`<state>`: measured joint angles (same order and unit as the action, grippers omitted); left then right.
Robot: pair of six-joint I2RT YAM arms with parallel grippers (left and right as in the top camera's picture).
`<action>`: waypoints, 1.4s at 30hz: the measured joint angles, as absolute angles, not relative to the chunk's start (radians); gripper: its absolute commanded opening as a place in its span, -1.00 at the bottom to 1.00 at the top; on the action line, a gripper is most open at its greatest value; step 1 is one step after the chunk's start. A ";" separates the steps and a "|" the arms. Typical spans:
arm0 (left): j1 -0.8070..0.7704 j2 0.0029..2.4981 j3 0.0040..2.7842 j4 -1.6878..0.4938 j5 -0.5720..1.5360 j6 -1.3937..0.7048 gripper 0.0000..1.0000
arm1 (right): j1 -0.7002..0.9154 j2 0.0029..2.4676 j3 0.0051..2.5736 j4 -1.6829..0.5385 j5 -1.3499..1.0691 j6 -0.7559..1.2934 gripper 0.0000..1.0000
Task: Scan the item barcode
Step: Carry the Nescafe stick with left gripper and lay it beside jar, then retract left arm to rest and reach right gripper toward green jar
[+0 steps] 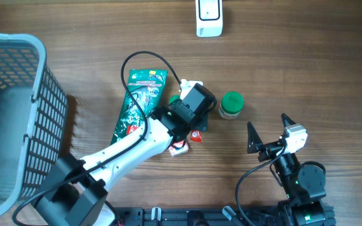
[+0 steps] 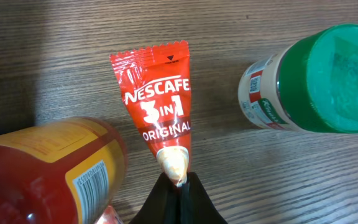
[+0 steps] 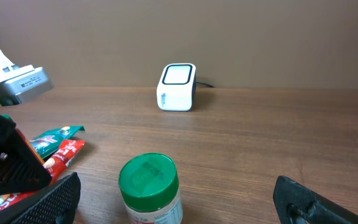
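Wooden table (image 1: 307, 56), overhead view: the barcode scanner (image 1: 208, 17) is standing at the top edge of the frame, right of centre, well apart from both arms. The left gripper (image 2: 179, 183), jaws pressed together, is pinching the lower end of the Nescafe 3-in-1 sachet (image 2: 159, 106). In the left wrist view the sachet's long axis is running straight up-frame from the fingertips, printed front showing, no barcode visible. The right gripper (image 1: 269, 129), lower right, is hanging spread and empty near the green-lidded jar (image 1: 231, 105). The left arm is judged nearer the scanner, which is lying up-frame of it.
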<state>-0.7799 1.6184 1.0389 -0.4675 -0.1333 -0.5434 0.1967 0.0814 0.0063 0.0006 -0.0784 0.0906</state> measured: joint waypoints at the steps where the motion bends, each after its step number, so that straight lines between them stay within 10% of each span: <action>1: -0.782 1.621 1.039 -0.468 -0.135 -0.535 -0.92 | 0.197 0.081 0.006 0.001 -0.078 0.091 0.99; 10: -0.899 1.744 1.039 -0.464 -0.199 -0.420 -0.88 | 0.197 0.081 0.006 0.001 -0.078 0.091 0.99; 15: -0.899 1.750 1.039 -0.464 -0.239 -0.409 -0.08 | 0.197 0.081 0.006 0.001 -0.078 0.091 1.00; 19: -0.899 1.750 1.039 -0.470 -0.283 -0.405 0.99 | 0.197 0.081 0.006 0.001 -0.078 0.091 0.99; 42: -0.623 1.108 1.427 -0.441 -0.653 -0.129 1.00 | 0.197 0.081 0.006 0.001 -0.078 0.090 0.99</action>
<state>-0.6231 1.1080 1.4265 -0.4408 -0.6533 -0.1287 0.1967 0.0814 0.0063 0.0006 -0.0784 0.0902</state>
